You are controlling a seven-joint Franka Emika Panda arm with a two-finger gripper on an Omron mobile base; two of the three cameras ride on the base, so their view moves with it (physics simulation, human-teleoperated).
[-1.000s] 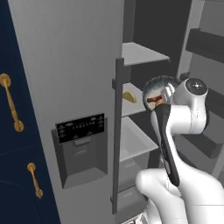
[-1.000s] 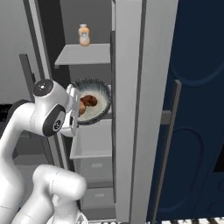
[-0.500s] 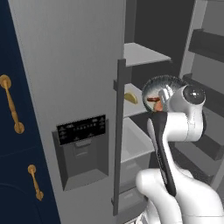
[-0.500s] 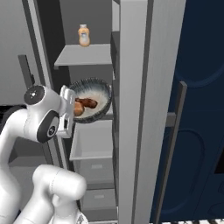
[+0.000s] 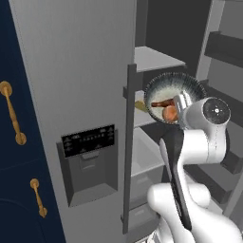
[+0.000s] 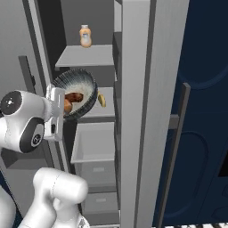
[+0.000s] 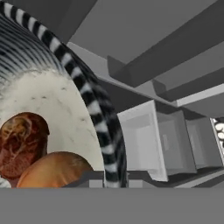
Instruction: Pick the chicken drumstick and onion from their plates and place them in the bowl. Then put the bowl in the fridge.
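1. Left base view: the round, deep, dark grey-blue bowl with the speckled pale inside (image 5: 172, 97) hangs tipped steeply in front of the open tall grey stainless-steel fridge (image 5: 76, 85), level with the grey middle shelf (image 5: 156, 59). The two-finger gripper (image 5: 180, 105) is clamped tight on the bowl's lower rim. Inside lie the small brown roasted chicken drumstick (image 5: 163, 103) and the small round orange-tan onion (image 5: 170, 113). The bowl is tilted so far that I'd worry the food could roll out if the wrist turns any further.

2. Right base view: the bowl sits just beside the fridge's upright door edge (image 6: 133, 111) and above a pale grey drawer (image 6: 94, 147). A small yellow item (image 6: 102, 99) lies on the shelf behind it, and an orange bottle (image 6: 86, 36) stands on the top shelf. The risk here, as I judge it, is the rim catching a shelf lip or nudging that yellow item on the way in. A pinch on one edge of a loaded bowl could also slip or pivot.

3. Hand view: the striped rim (image 7: 94, 109) sweeps past close to the camera, with the drumstick and onion touching and settled low near the gripped edge. The shelves and drawer lie beyond. Releasing while tilted would, I think, let the bowl drop on its edge and spill.
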